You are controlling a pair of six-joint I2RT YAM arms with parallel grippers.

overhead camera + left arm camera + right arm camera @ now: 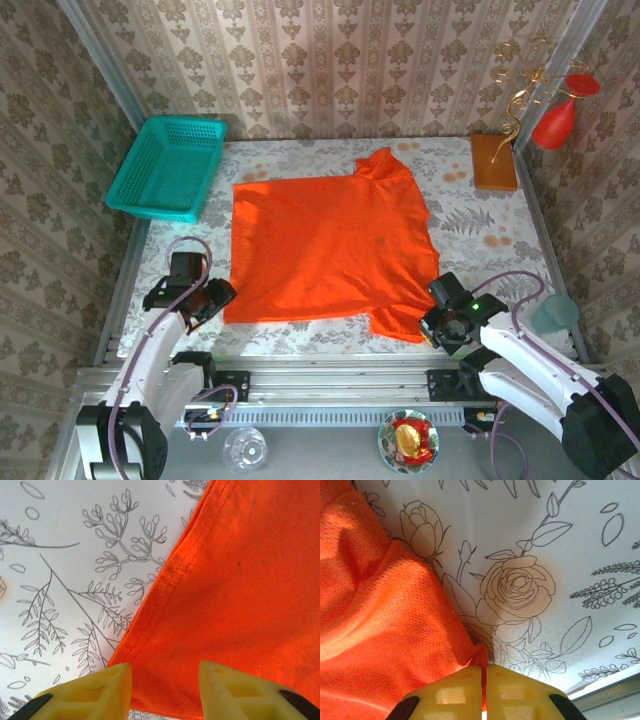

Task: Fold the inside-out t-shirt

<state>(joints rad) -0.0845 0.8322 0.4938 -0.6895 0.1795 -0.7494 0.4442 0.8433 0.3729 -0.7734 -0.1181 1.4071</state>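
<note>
The inside-out t-shirt [325, 245], plain bright orange-red wrinkly cloth with short sleeves, lies spread flat across the middle of the floral-printed white table [490, 250]. At 10 o'clock from it sits a teal plastic lattice basket [165, 165], apart from the cloth. At 8 o'clock the left end effector [165, 680] has its yellow fingers [95, 690] apart, straddling the shirt's hemmed corner. At 5 o'clock the right end effector [483, 680] is clamped together on a pinch of the shirt's edge. At 2 o'clock lies a flat brown-orange block [494, 162], with a glossy red vase [556, 122] beyond it.
</note>
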